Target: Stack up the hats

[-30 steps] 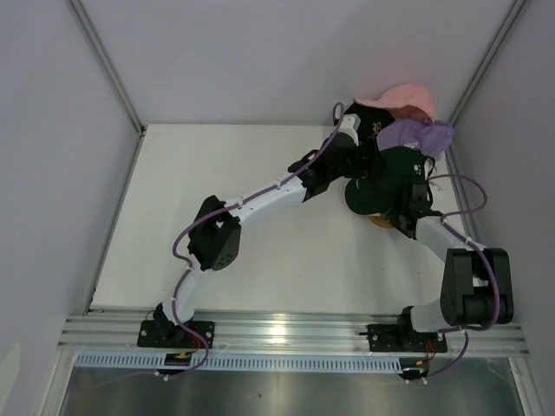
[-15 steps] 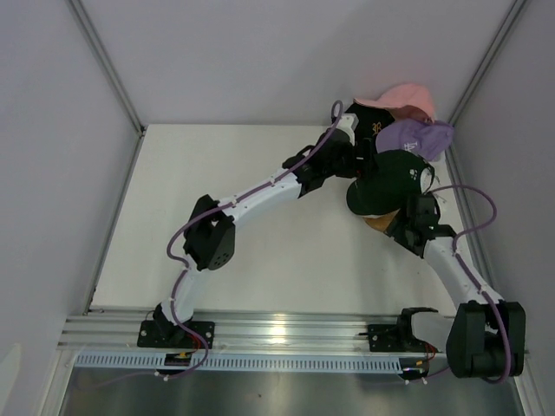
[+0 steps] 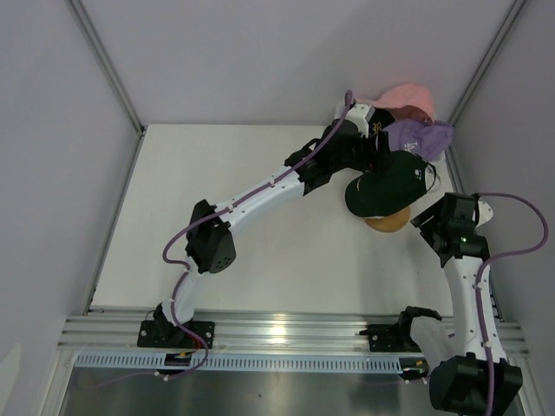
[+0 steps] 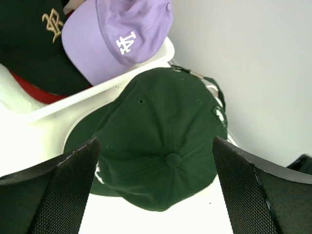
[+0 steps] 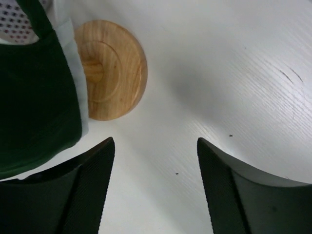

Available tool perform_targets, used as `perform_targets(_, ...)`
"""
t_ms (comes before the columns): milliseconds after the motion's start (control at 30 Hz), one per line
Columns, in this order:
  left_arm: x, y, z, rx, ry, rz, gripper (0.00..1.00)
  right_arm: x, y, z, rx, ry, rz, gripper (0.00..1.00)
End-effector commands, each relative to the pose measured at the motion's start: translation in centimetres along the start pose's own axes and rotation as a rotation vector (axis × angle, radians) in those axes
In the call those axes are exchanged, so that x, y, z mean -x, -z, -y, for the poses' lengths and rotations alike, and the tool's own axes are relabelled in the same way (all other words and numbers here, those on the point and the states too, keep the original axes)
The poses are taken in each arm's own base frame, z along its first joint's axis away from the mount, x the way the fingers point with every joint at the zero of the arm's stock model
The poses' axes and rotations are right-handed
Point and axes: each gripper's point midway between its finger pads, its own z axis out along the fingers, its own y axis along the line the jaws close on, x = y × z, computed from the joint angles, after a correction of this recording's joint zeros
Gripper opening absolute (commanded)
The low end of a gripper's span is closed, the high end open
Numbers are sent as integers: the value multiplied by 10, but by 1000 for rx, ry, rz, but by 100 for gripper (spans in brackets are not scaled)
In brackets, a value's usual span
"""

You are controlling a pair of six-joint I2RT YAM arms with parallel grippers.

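Note:
A dark green hat point(image 3: 390, 182) sits on the round wooden stand point(image 3: 388, 223), alone on it. Behind it, a lavender hat point(image 3: 418, 135), a pink hat point(image 3: 408, 96) and a black hat point(image 3: 375, 121) lie piled in the basket. My left gripper point(image 3: 371, 156) hovers over the green hat point(image 4: 161, 141), jaws wide open and touching nothing; the lavender hat point(image 4: 117, 41), the black hat point(image 4: 34, 44) and a red hat's edge point(image 4: 34, 90) show beyond. My right gripper point(image 5: 153, 185) is open over bare table, apart from the stand point(image 5: 109, 68) and the green hat point(image 5: 34, 102).
The white basket point(image 4: 105, 90) stands in the table's far right corner against the grey walls. The green hat's dotted lining shows at the upper left of the right wrist view. White table point(image 3: 215, 179) stretches to the left of the arms.
My right arm has drawn back to the right, away from the green hat, and its jaws have spread. The left gripper has edged farther toward the hats. The green hat stays on the stand.

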Motion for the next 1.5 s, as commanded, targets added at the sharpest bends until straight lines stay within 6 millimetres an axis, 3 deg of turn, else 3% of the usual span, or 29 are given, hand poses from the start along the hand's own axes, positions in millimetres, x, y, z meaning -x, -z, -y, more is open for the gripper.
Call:
perform_targets(0,24,10,21,-45,-44,51,99,33,19,-9,72,-49,118,74)
perform_targets(33,25,11,21,-44,-45,52,99,51,28,-25,153,-18,169,80)
perform_targets(167,19,12,17,-26,-52,30,100,106,51,-42,222,6,332,99)
perform_targets(300,5,12,13,-26,-61,-9,100,133,39,-61,263,25,313,99)
perform_targets(333,6,13,13,-26,-66,-10,99,132,23,-73,308,51,272,99)
perform_targets(500,5,20,8,-3,-115,-27,100,129,-11,-94,410,84,220,99)
perform_targets(700,8,24,-3,23,-108,-19,99,112,-30,-81,369,103,176,94)
perform_targets(900,2,20,-3,-18,-87,-42,99,114,-43,-67,291,97,204,93)
perform_targets(1000,3,22,-7,-12,-87,-48,100,118,-49,-55,220,80,207,78)
perform_targets(1167,4,24,-17,-13,-61,-53,99,119,-49,-46,181,59,216,69)
perform_targets(1233,3,22,-18,-22,-52,-54,99,116,-51,-49,205,66,213,71)
perform_targets(1300,3,22,-15,-43,-51,-55,99,114,-53,-67,302,97,198,74)
perform_targets(1467,9,21,-6,-91,-72,-36,99,111,-82,-92,396,127,125,74)
